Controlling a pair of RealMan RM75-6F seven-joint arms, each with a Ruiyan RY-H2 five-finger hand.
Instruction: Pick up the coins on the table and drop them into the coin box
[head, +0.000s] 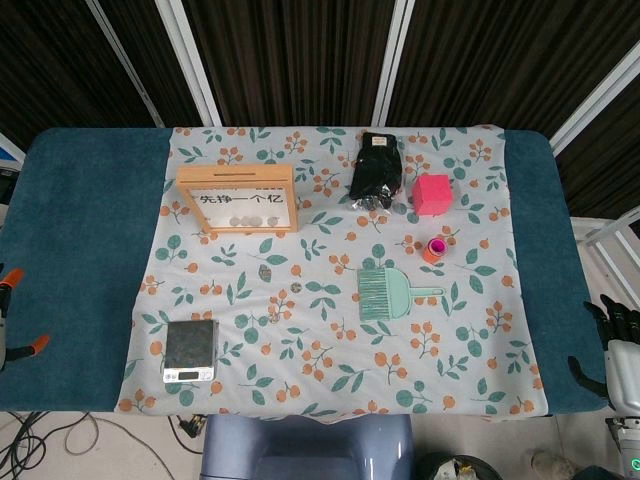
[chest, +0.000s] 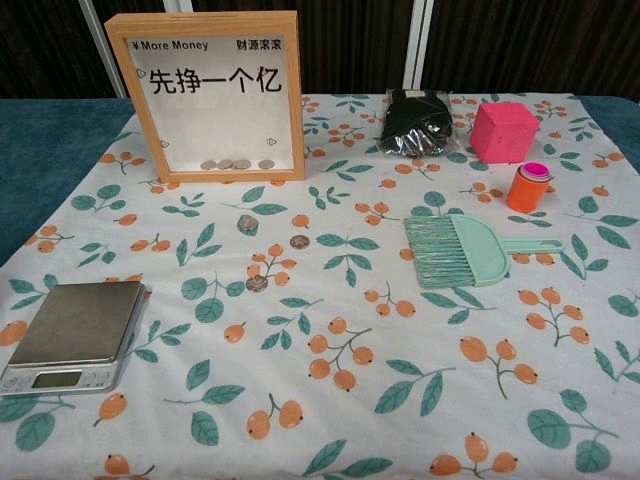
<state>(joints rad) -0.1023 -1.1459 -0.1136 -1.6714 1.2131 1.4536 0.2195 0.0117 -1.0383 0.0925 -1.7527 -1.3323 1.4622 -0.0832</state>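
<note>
coins sit closer to the left side, hands parked at the edges

three loose coins (chest: 247, 224) on the leafy cloth, in a little cluster just in front of the coin box (chest: 219, 97); the box stands upright with a few coins already lying at the bottom behind the window. in the head view the right hand (head: 612, 330) hangs off the far right table edge, holding nothing, though i can't tell how wide the fingers are. at the left edge only orange-tipped bits show, so the left hand's state is anyone's guess. the cluster lies left of the table's middle, between the scale (chest: 75, 330) and the teal brush (chest: 458, 251), so the left hand looks nearer. from the right, the brush is in the way.
</note>
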